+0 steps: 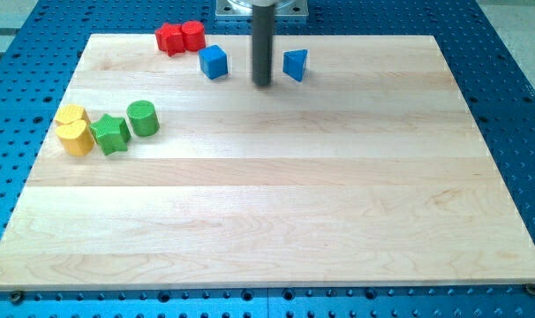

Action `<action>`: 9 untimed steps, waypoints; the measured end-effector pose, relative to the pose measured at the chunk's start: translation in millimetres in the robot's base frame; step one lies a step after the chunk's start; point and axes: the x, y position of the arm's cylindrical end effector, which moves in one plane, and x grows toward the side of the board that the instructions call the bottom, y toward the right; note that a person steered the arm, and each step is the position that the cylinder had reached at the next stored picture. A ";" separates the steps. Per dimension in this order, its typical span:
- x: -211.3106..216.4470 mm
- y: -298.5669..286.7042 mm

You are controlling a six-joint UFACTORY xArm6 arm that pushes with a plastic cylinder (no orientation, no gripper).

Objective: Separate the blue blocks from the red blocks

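Two red blocks sit touching at the view's top left: a star-like red block (169, 39) and a red cylinder (193, 35). A blue cube (213, 62) lies just below and to their right, a small gap from the red cylinder. A blue triangular block (295, 64) lies further right. My tip (263, 84) stands on the board between the two blue blocks, close to the triangular one, touching neither.
At the view's left edge a cluster: a yellow block (71, 115), a yellow cylinder (76, 138), a green star-like block (111, 134) and a green cylinder (143, 117). The wooden board (267, 221) lies on a blue perforated table (515, 106).
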 end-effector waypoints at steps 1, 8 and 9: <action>3.9 -96.9; 3.6 -83.8; 26.0 -128.9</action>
